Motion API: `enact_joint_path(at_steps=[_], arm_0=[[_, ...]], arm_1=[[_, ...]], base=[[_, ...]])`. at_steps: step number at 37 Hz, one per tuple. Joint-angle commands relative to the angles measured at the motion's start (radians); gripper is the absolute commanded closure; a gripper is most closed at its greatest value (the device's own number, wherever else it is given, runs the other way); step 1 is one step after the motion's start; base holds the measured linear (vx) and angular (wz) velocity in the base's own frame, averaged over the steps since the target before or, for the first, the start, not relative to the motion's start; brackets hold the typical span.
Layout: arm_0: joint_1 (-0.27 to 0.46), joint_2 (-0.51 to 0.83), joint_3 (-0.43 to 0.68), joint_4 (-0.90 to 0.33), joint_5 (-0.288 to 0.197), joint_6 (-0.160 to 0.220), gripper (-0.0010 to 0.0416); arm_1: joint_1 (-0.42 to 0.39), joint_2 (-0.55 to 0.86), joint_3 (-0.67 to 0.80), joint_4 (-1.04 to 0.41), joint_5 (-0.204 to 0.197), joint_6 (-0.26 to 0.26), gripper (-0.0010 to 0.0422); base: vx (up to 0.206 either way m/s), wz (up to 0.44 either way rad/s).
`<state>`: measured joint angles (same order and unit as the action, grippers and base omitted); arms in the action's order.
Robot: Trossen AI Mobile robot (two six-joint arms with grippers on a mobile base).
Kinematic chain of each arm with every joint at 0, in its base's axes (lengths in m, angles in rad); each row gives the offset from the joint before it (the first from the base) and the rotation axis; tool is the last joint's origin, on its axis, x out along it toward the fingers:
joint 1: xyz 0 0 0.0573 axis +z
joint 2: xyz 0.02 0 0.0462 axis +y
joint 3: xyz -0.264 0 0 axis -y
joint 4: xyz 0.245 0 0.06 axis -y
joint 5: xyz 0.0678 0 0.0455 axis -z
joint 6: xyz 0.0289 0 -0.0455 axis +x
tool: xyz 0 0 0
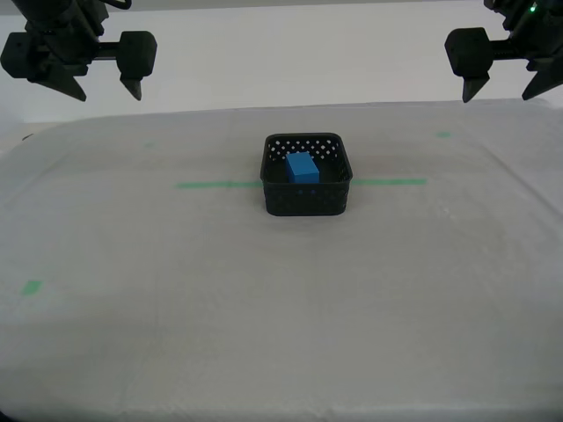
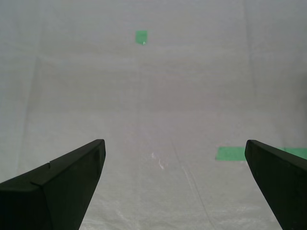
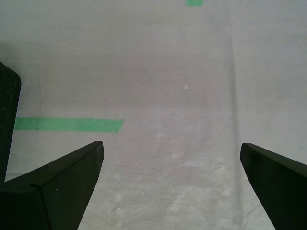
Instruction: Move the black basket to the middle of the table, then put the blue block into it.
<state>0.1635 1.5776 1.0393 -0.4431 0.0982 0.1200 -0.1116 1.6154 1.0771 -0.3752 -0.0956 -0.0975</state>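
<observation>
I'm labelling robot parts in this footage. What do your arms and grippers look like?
Both are matte black. My first gripper and my second gripper each have two plain wedge fingers tapering to points. In the exterior view, blocky black housings carry them, and a small green light glows at its upper right.

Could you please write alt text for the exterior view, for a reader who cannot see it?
A small bright-blue rectangular block lies inside a squarish black perforated plastic basket standing on a thin green tape line mid-table. The white wrinkled sheet-covered table is otherwise nearly bare; two black end effectors hang raised in the view's upper corners.
</observation>
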Motion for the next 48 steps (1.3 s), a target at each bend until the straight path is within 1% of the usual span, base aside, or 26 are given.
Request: enact_joint_path(at_steps=[1, 48], arm_0=[[0.000, 0.000, 0.000, 0.002, 0.001, 0.000, 0.0007], [0.000, 0.000, 0.000, 0.002, 0.001, 0.000, 0.0007]], arm_1=[[0.000, 0.000, 0.000, 0.001, 0.002, 0.000, 0.0012], [0.000, 0.000, 0.001, 0.004, 0.002, 0.000, 0.0012]], base=[[0.000, 0.000], [0.000, 0.000]])
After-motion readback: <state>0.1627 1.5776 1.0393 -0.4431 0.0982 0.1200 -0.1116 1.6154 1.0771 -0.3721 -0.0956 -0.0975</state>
